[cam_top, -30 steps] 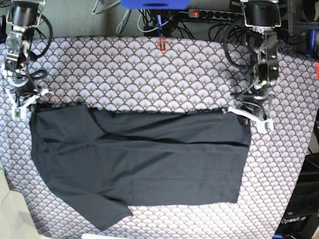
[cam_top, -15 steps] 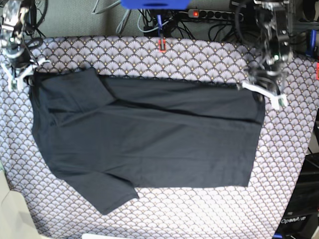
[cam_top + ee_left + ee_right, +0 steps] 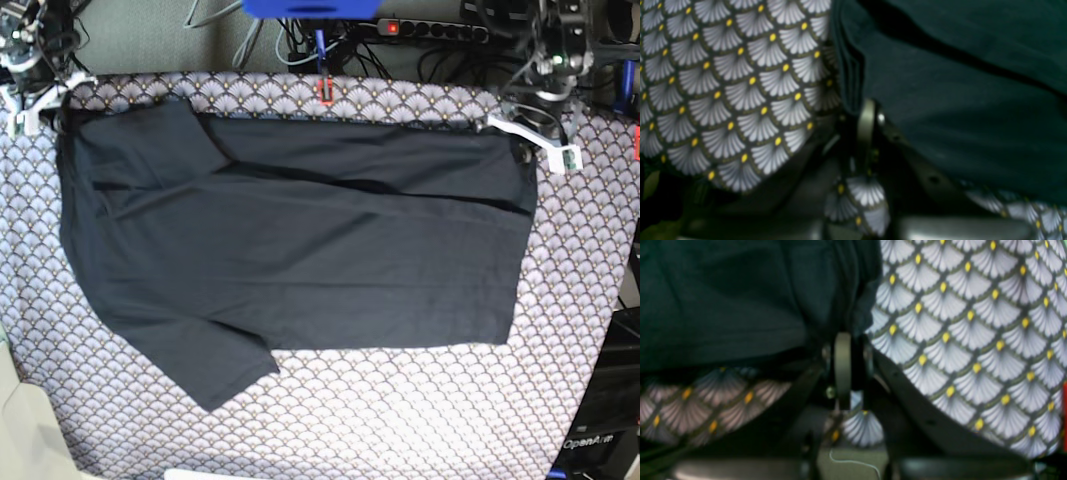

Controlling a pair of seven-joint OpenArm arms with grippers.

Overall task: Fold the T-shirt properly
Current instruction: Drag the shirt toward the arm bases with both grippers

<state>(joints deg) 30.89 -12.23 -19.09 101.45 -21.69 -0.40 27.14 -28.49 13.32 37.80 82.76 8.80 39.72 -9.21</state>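
Black T-shirt [image 3: 300, 240] spread over the grey scallop-patterned cloth [image 3: 400, 420], its far edge now stretched close to the far side of the table, where a second ago it lay somewhat nearer, with a doubled band along that edge. Carried away from the near side in two steps, both top corners travelling together, and the body opened out larger and flatter as it went. Left gripper [image 3: 528, 150] at the far right corner, jaws nearly closed and pinching the hem; in the left wrist view, cloth bunched in folds right at the fingertips [image 3: 867, 116]. Right gripper [image 3: 45, 108] at the far left corner, jaws likewise nearly shut on the cloth by the sleeve; in the right wrist view, dark fabric gathered against the finger [image 3: 842, 353]. One sleeve lying folded across the far left, the other sticking out at the near left; a long crease running left to right across the body. Probably a drag to pull the garment taut and square before any real fold, so folding proper seems not yet begun. Release of the far right corner likely next.
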